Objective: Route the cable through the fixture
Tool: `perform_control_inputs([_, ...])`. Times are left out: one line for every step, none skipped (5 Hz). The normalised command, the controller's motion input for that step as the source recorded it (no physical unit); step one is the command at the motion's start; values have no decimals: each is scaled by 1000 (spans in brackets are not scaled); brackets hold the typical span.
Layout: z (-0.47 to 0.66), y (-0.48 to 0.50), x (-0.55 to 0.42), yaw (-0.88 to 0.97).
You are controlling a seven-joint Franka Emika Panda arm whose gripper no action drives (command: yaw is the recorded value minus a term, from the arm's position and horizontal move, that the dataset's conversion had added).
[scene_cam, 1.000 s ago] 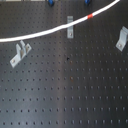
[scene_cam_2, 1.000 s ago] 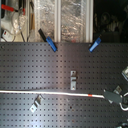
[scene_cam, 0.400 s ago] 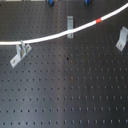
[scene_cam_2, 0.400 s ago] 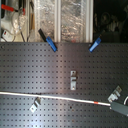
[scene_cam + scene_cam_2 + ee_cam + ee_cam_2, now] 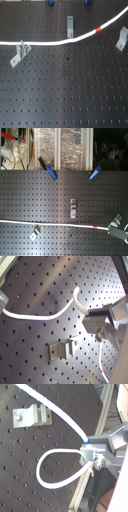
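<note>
The white cable lies across the black perforated board, its red band toward the first exterior view's right. It crosses the upper end of the left bracket, passes the lower end of the middle bracket and runs above the right bracket. In the second exterior view the gripper is at the lower right, at the cable's end past the red band. Both wrist views show the gripper shut on the cable, which loops beside it.
Two blue clamps sit on the board's far edge in the second exterior view, with clutter and clear bins behind. A bracket lies close to the gripper in the first wrist view. Another bracket shows in the second wrist view.
The gripper has moved right and lower in the second exterior view, pulling the cable along. In the first exterior view the red band shifted right and down, and the cable now reaches the middle bracket's lower end.
</note>
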Motion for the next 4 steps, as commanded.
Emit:
perform_control_inputs([6, -349, -393, 0])
perform_control_inputs([143, -320, -505, 0])
perform_control_inputs([462, -308, -500, 49])
perform_control_inputs([542, -238, -452, 63])
